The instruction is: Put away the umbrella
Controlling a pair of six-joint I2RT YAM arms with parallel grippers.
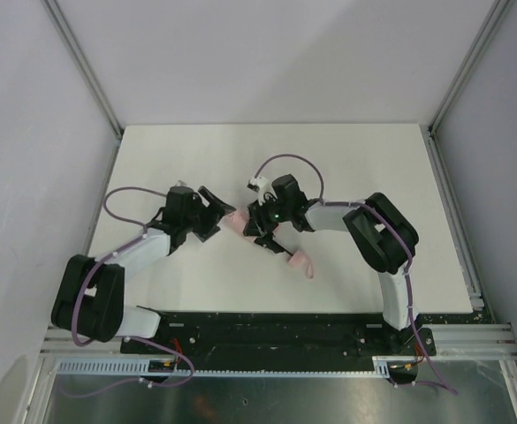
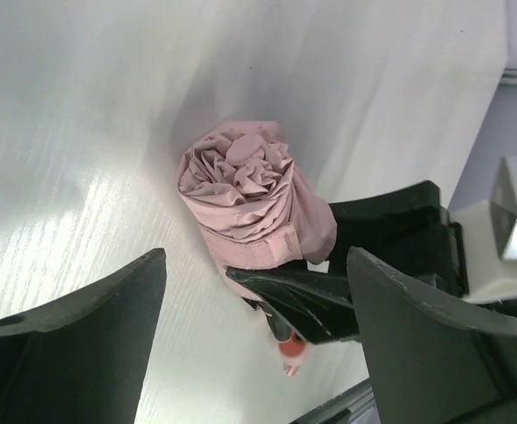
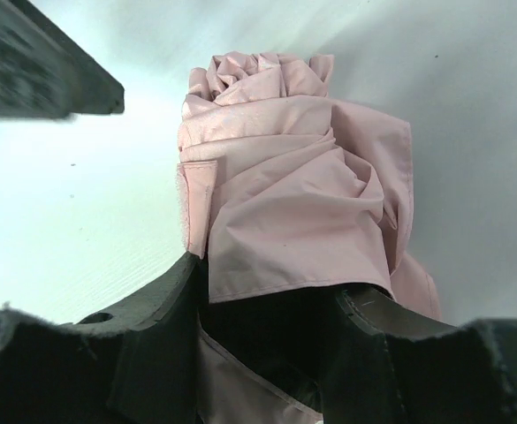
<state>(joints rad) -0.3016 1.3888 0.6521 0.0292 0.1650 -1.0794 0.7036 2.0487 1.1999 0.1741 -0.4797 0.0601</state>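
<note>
Both arms bent inward, meeting at mid-desk over the bundled umbrella

The right arm folds at the elbow and reaches leftward, its right tool [image 1: 251, 221] clamped partway shut around the pale pink umbrella [image 2: 245, 199], gripping the rolled fabric just behind its gathered tip. The left arm angles up from the near-left corner and points rightward, its left tool [image 1: 219, 212] spread wide and holding nothing, with the umbrella's tip just beyond its fingers. The umbrella lies low over the white desk [image 1: 240, 159], its thin shaft and pink handle [image 1: 300, 262] trailing toward the arm bases.
</note>
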